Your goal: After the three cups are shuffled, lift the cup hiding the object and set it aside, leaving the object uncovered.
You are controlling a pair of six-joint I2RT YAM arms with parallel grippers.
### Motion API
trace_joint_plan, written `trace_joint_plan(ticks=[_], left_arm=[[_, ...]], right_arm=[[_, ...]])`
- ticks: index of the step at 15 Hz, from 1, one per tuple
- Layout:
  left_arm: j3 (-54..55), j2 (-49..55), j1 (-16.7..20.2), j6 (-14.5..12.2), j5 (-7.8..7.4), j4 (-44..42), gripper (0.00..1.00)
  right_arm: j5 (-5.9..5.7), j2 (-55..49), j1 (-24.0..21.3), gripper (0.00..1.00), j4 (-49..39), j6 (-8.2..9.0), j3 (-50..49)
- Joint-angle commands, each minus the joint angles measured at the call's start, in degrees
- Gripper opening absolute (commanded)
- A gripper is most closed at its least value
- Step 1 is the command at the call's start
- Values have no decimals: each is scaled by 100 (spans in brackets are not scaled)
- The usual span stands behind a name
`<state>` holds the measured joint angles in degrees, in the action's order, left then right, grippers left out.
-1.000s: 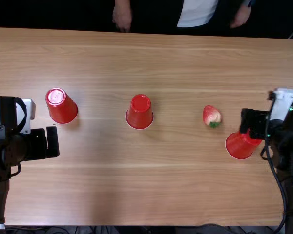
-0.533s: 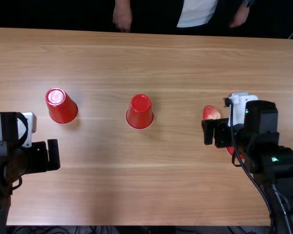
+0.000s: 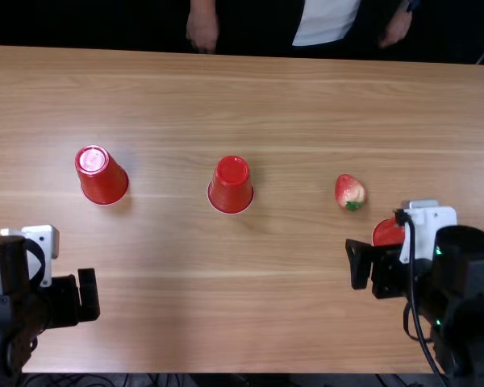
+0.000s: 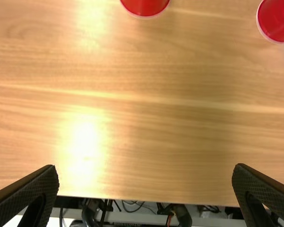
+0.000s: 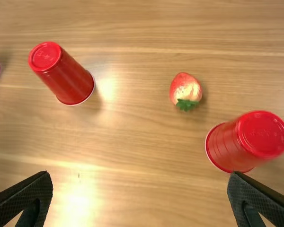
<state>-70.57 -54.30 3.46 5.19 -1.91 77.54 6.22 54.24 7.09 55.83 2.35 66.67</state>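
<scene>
Strawberry (image 3: 349, 192) lies uncovered; right end effector (image 5: 142, 205) hangs open beside nearest cup (image 5: 246, 142); left end effector (image 4: 142, 198) open too.

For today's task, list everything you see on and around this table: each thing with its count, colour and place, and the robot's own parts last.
left cup: 1, red, base up, on the table's left side.
middle cup: 1, red, base up, near the table's centre.
right cup: 1, red, base up, on the right side, nearer the robot than the strawberry.
strawberry: 1, red and pale with green leaves, lying uncovered between the middle cup and the right cup, touching neither.
table: 1, light brown wood, under everything.
left gripper: 1, black, open and empty, over the near edge on the left.
right gripper: 1, black, open and empty, over the near right part, beside the right cup.
</scene>
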Motion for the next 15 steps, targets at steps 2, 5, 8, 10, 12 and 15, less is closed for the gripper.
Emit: trace_joint_plan(ticks=[2,5,8,10,12,15], left_arm=[[456,403,-21,-23,-30,-23,100],[1159,992,-21,-44,-20,-55,100],[2099,1871,31,8,-9,-1573,100],[2794,2635,14,19,-51,-2058,100],[3356,3312,40,40,-125,-2354,100],[4455,4253,-65,61,-368,-3556,100]], right_arm=[[-52,-660,-15,100,87,81,-427],[-611,-1750,-41,100,-19,92,-1183],[-653,-2884,-490,100,-504,166,-1983],[-664,-3815,-947,100,-863,124,-2501],[-675,-4580,-1052,100,-873,81,-2906],[-675,-5292,-1052,100,-1063,-13,-3530]])
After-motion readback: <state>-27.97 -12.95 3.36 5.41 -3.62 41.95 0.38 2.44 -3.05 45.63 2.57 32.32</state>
